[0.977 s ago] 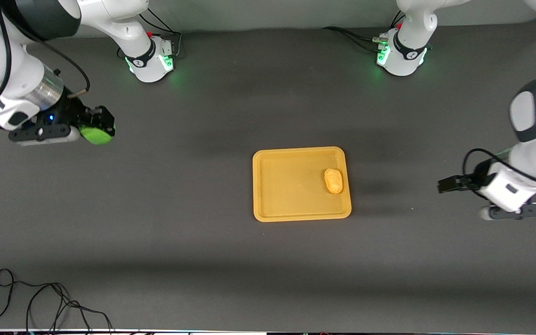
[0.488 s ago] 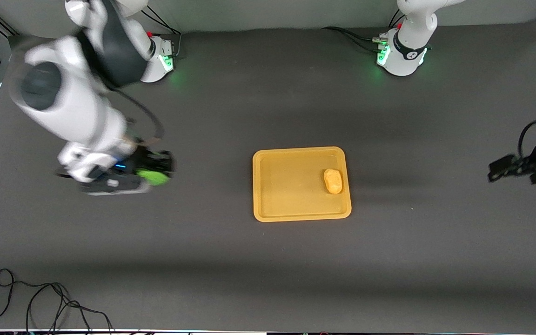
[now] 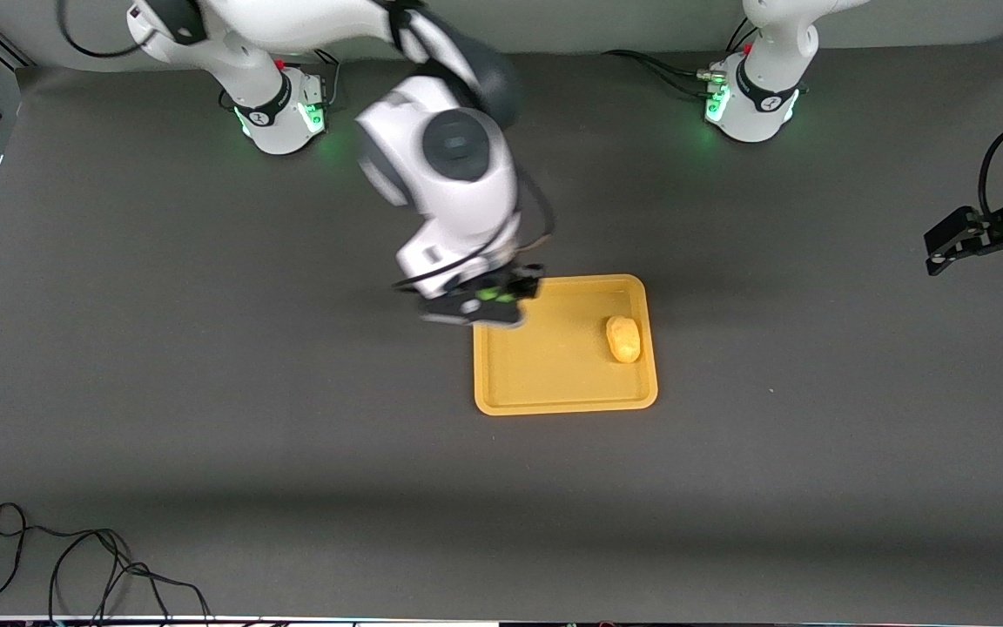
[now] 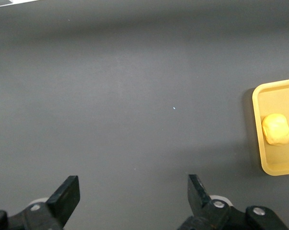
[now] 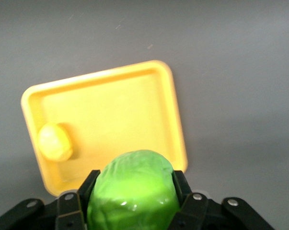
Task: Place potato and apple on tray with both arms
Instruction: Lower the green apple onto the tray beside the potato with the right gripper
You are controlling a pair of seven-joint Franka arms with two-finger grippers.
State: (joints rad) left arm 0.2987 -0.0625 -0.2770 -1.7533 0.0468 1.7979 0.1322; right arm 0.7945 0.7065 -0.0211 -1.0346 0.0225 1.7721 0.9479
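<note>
The yellow-orange tray [image 3: 554, 383] lies mid-table. The potato [image 3: 623, 339] rests in it near the rim toward the left arm's end; it also shows in the right wrist view [image 5: 54, 141] and the left wrist view [image 4: 276, 129]. My right gripper [image 3: 488, 300] is shut on the green apple [image 5: 132, 191] and hangs over the tray's corner toward the right arm's end. Only a sliver of apple [image 3: 488, 295] shows in the front view. My left gripper [image 3: 945, 248] is open and empty, high over the table's edge at the left arm's end, away from the tray [image 4: 278, 163].
A black cable [image 3: 75, 566] lies coiled at the table's near corner toward the right arm's end. The two arm bases [image 3: 279, 113] [image 3: 754, 104] stand along the table's back edge.
My right arm has swung in from the table's end to over the tray's corner, carrying the apple. My left gripper has drawn back and up, away from the tray. The potato has not moved.
</note>
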